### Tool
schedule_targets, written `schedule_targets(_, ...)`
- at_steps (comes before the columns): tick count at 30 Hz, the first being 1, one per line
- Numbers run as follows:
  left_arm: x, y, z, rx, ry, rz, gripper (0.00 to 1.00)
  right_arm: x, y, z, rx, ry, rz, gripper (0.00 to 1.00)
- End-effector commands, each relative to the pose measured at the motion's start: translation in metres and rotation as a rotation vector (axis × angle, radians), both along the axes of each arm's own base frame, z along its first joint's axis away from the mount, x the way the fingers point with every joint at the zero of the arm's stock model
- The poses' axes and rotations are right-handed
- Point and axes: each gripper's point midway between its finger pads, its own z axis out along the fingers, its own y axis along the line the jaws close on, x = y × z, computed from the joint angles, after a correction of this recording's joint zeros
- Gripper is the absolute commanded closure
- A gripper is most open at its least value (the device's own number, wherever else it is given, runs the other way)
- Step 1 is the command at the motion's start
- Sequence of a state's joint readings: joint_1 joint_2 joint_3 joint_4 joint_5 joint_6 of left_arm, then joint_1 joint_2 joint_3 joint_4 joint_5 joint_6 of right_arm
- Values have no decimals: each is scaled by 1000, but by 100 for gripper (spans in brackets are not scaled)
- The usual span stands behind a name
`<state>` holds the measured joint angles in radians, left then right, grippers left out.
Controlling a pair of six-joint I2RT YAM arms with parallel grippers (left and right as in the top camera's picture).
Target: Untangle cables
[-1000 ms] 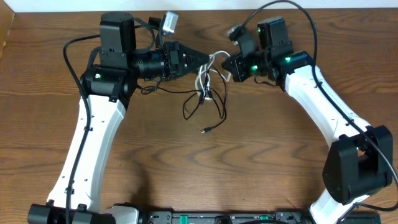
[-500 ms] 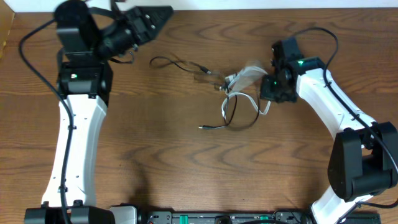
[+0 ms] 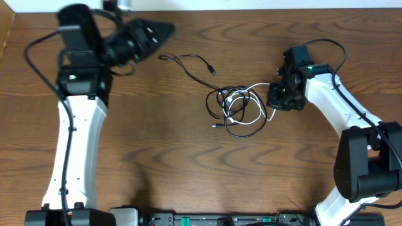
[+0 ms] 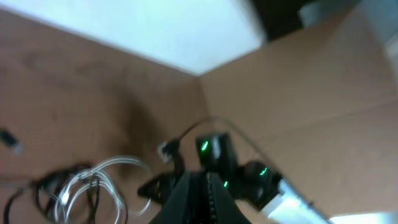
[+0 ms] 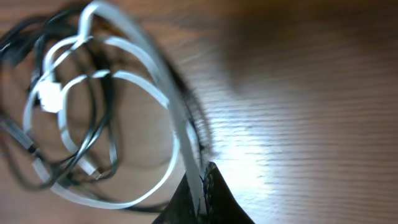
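The white cable and the black cable lie in a loose overlapping coil at mid-table. A black strand with a plug end trails off to the upper left. My right gripper sits at the coil's right side, shut on a strand of the white cable, which runs up between its jaws. Black cable loops under the white ones. My left gripper hovers at the upper left, shut and empty, apart from the black strand. From the left wrist view, the left gripper points past the coil.
Bare wooden table surrounds the coil. The table's far edge meets a white wall just behind the left gripper. The left arm's white link runs down the left side, and the right arm's link runs down the right side.
The left gripper swung from the centre to the upper left and no longer holds a cable. The right gripper moved right and toward me with the white cable. The coil shifted right and spread.
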<state>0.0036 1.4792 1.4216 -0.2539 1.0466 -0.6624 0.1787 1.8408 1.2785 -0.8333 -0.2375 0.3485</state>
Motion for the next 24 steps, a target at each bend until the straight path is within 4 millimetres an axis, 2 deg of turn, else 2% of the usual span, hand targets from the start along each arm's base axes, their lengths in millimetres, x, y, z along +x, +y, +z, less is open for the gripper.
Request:
schedule_targets(1, 0, -23, -30, 189, -85, -32, 93, 0, 32, 35, 181, -75, 137, 99)
schedule_targets(3, -1, -36, -50, 277, -73, -36, 92, -1, 40, 57, 235, -132, 185, 99)
schedule_targets(4, -2, -43, -57, 304, -70, -47, 88, -1, 43, 68, 250, -159, 198, 99)
schedule_targets(9, -12, -84, -82, 362, -68, -145, 56, -9, 42, 130, 274, -325, 220, 99)
schedule_targets(11, -14, -98, -94, 385, -62, -177, 50, -14, 40, 153, 278, -390, 223, 99)
schedule_targets(15, -21, -122, -120, 422, -63, -265, 45, -26, 36, 186, 286, -476, 217, 99)
schedule_targets(18, -22, -132, -141, 439, -29, -299, 45, -34, 31, 203, 291, -518, 203, 99)
schedule_targets(24, -19, -137, -180, 464, 62, -328, 45, -38, 11, 228, 307, -587, 131, 99)
